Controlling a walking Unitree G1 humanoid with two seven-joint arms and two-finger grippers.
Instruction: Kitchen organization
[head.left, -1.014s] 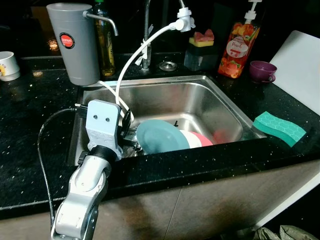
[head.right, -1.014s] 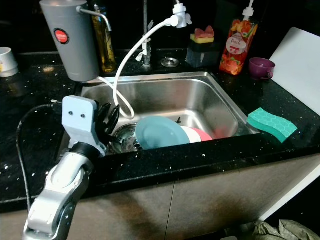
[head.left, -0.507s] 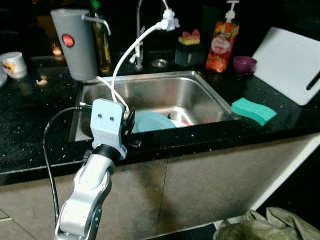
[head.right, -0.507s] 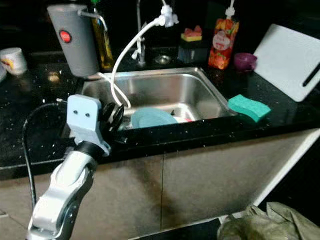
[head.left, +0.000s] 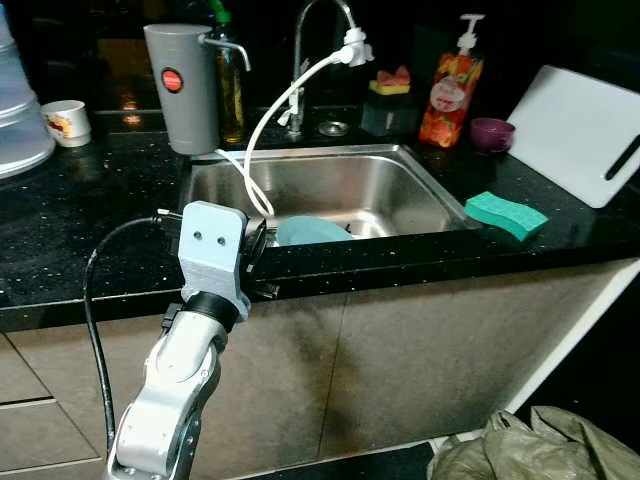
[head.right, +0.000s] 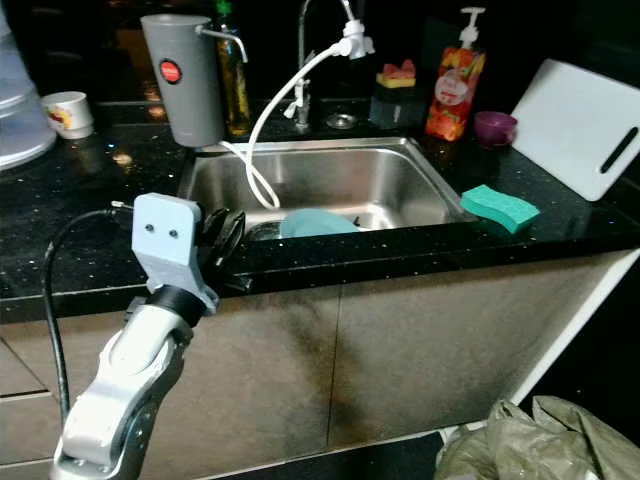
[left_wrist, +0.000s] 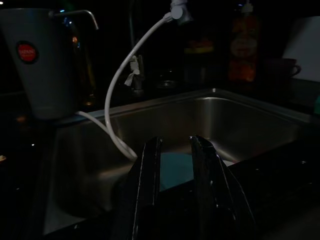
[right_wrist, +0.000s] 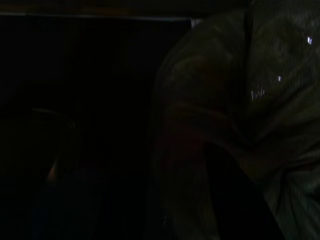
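Head views look forward and down at the stainless steel sink (head.left: 330, 185); left wrist view shares it, nearer; right wrist view is dark.

A crumpled olive bag (head.left: 540, 448) lies on the floor below the dark cabinet fronts (head.left: 420, 370).

desk (head.left: 90, 215): black speckled stone, a steel sink (head.left: 340, 185) sunk in its middle.
left of sink: grey jug (head.left: 184, 88) upright, white mug (head.left: 68, 121) further left, near a pale container (head.left: 20, 130) at the frame's edge.
behind sink: soap bottle (head.left: 446, 85), sponge holder (head.left: 388, 98), purple cup (head.left: 490, 134).
right of sink: green sponge (head.left: 505, 215) at the front edge, white cutting board (head.left: 580, 130) leaning beyond it.
floor: crumpled bag (head.left: 540, 450).
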